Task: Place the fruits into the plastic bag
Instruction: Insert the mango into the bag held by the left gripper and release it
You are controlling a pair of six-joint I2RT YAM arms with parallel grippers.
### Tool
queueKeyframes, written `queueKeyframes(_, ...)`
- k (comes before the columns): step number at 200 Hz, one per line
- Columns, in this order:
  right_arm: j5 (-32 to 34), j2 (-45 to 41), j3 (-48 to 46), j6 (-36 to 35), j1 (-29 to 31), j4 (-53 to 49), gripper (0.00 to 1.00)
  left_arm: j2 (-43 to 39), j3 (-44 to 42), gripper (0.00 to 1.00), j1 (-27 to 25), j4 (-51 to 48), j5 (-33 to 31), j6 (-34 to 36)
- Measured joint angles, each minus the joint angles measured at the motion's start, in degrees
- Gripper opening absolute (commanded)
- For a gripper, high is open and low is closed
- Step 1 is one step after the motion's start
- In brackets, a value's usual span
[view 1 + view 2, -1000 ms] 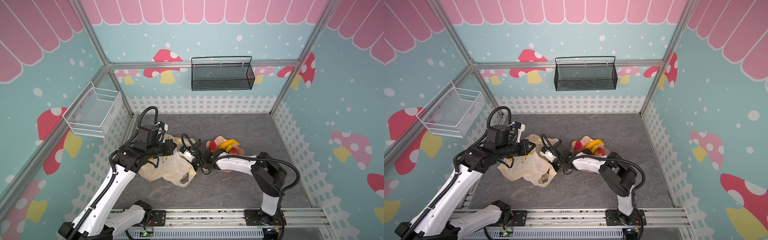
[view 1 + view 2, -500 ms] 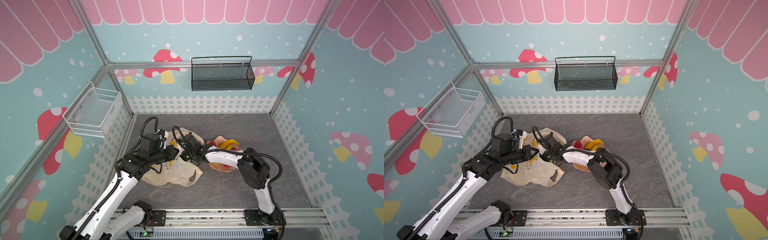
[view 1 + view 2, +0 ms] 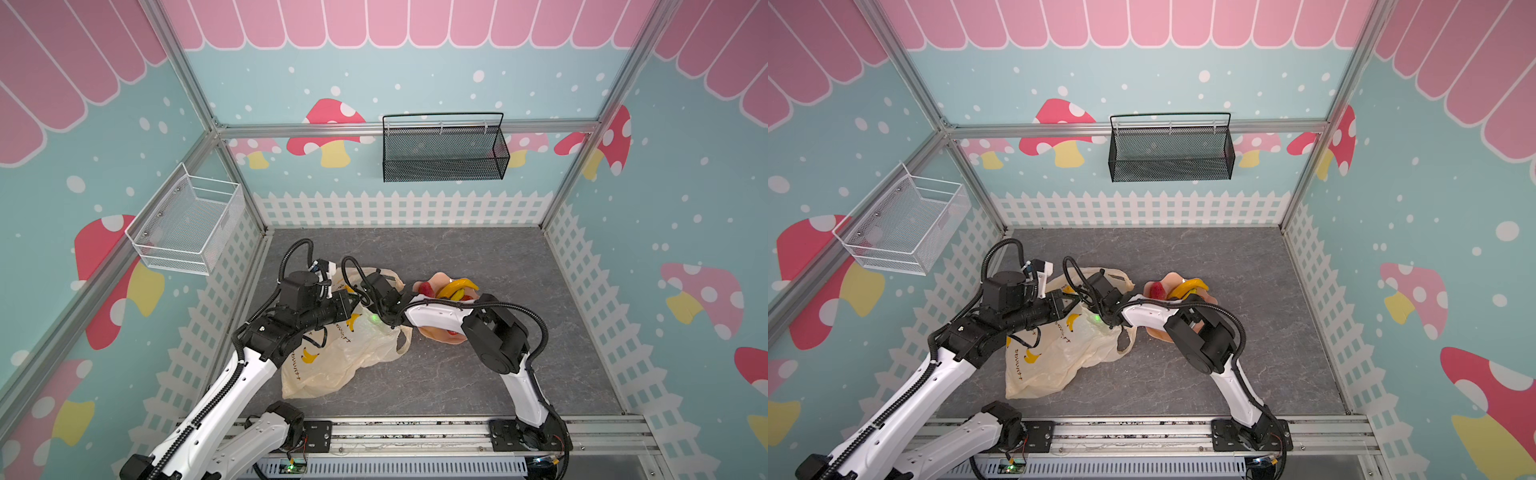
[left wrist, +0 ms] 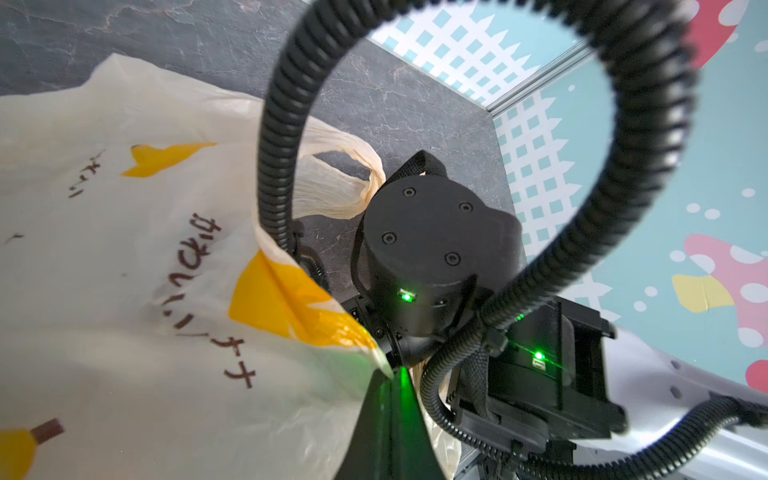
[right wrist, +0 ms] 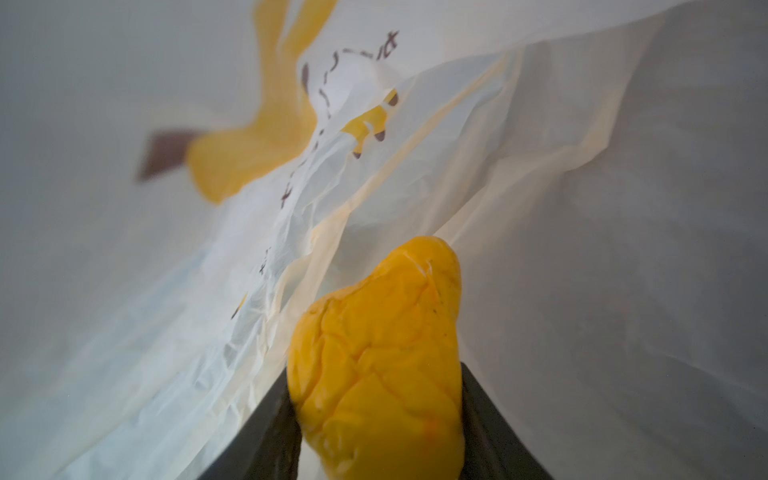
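Now both my arms bend low and meet over the bag (image 3: 332, 365). My left pincer (image 4: 392, 382) is pressed together on the bag's edge. Only the right wrist view shows my right pincer (image 5: 376, 419) inside, pinching a yellow toy fruit (image 5: 382, 332). Other fruits (image 3: 455, 286) sit on the pink plate (image 3: 440, 336). The bag has brown Japanese writing.

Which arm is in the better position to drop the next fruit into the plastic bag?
Right. The right tool grips a yellow toy fruit inside the plastic bag, so it probably only needs to open. The left tool is shut on the bag's edge, busy holding it.
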Motion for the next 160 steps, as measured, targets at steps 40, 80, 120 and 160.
queueKeyframes(40,-10.14,0.22,-0.79,-1.60,0.00,-1.55,0.30,-4.11,-3.34,0.00,0.00,1.42,-0.20,0.22)
queueKeyframes(80,-17.09,2.25,-0.46,-3.72,0.02,-5.09,0.47,-6.21,-6.64,0.00,0.00,2.97,-0.22,0.11)
queueKeyframes(120,-21.14,3.96,1.55,-7.15,0.02,-11.61,0.68,-7.13,-7.78,0.00,0.00,3.56,-0.42,0.00)
queueKeyframes(160,-22.16,3.96,3.76,-9.94,0.07,-16.83,0.73,-8.04,-7.78,0.00,0.00,4.07,-0.61,0.00)
